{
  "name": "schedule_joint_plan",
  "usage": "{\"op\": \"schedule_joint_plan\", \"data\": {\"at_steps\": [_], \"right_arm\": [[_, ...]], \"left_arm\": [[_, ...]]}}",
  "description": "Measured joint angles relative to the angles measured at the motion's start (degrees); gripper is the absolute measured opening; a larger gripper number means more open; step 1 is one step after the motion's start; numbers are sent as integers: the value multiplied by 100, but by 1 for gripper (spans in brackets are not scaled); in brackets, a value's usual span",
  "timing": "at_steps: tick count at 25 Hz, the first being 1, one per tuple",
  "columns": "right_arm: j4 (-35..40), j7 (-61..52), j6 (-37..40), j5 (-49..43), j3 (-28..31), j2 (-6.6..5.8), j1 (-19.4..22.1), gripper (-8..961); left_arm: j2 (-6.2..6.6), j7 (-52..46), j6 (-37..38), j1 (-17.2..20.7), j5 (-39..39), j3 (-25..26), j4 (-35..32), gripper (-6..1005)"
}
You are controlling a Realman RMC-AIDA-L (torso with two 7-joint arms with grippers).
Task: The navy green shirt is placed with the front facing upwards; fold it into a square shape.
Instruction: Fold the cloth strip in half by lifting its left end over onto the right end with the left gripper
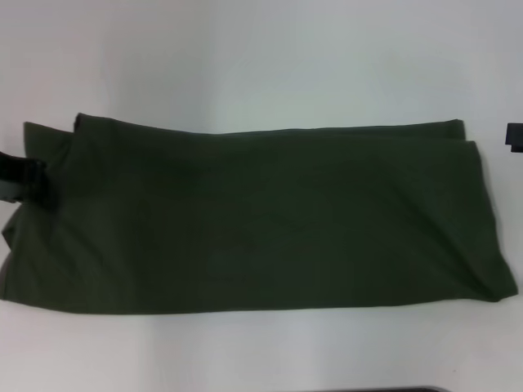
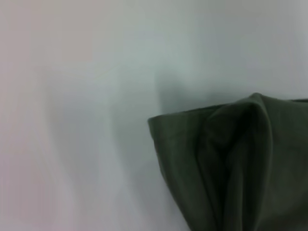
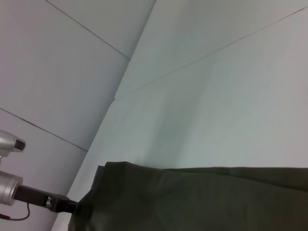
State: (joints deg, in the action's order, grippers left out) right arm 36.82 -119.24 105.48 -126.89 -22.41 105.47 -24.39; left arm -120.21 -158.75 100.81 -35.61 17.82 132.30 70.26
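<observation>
White bench [image 1: 261, 65] is filling the whole scene, pale and plain, with faint seam lines running across its top in the right wrist view. One garment is lying on it: the navy green shirt [image 1: 253, 220], spread across the middle of the bench as a long folded band reaching from the robot's left side almost to the right edge of the head view. No lettering or collar is showing; only plain dark cloth is facing up, with layered edges stacking at the right end.

Two grippers are showing. The left gripper [image 1: 18, 171] is sitting at the shirt's left end, a dark part lying against the cloth there, and the fabric near it is bunching into soft ridges in the left wrist view [image 2: 240, 163]. Its fingers are pinching the cloth. The right gripper [image 1: 515, 136] is peeking in as a dark block at the far right, just beside the shirt's right end and apart from it; its fingers are out of sight
</observation>
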Motion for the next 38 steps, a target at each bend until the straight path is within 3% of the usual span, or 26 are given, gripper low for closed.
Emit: {"op": "schedule_joint_plan", "data": {"at_steps": [14, 18, 26, 33, 38], "right_arm": [[0, -11, -2, -15, 0, 0, -23, 867], [-4, -11, 14, -20, -7, 7, -25, 867], [5, -12, 42, -20, -39, 9, -49, 867], [10, -12, 43, -20, -44, 16, -60, 866], [3, -12, 40, -20, -47, 18, -59, 866]], "left_arm": [[30, -22, 47, -36, -144, 101, 210, 61], [95, 91, 418, -121, 256, 295, 69, 61], [342, 118, 826, -229, 1314, 510, -561, 60], [349, 96, 846, -349, 1384, 517, -743, 58], [363, 87, 1113, -368, 1869, 569, -713, 60]]}}
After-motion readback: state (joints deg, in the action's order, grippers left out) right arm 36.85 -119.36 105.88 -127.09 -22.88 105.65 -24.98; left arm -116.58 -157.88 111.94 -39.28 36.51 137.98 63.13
